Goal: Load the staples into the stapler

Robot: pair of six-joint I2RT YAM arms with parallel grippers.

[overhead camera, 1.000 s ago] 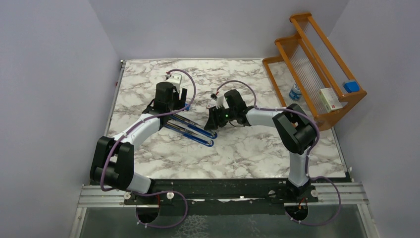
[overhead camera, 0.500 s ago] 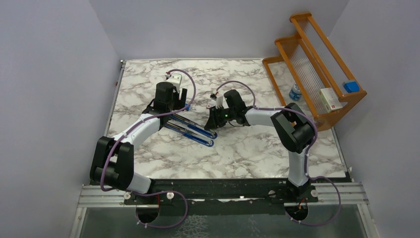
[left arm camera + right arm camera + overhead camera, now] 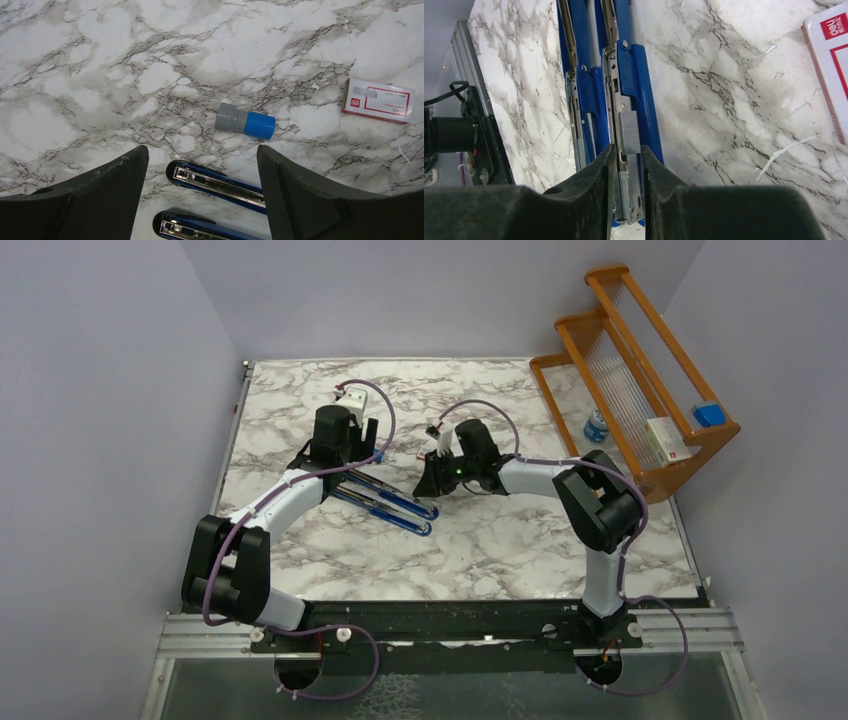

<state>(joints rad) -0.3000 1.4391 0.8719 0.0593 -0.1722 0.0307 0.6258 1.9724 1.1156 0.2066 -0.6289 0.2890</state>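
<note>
Found staples (image 3: pixel 629 135) lying lengthwise along open rail of stapler (image 3: pixel 640 75), flanked closely by right hand (image 3: pixel 626 150); could not resolve a true pinch. Logged left hand (image 3: pixel 201 150) spread wide at stapler's opposite end.

Wrist view: staple box (image 3: pixel 831 65) cut off at edge. Lower end of staple strip (image 3: pixel 629 127) sunk between right tool (image 3: pixel 627 150) fingers; grip unclear.

I see a smooth, glossy marble-look tabletop (image 3: pixel 500 540). The stapler (image 3: pixel 644 90) is shiny blue plastic over bright metal rails, the staples (image 3: pixel 629 130) are finely ribbed grey metal, and my right pincer (image 3: pixel 628 148) is matt black plastic.
</note>
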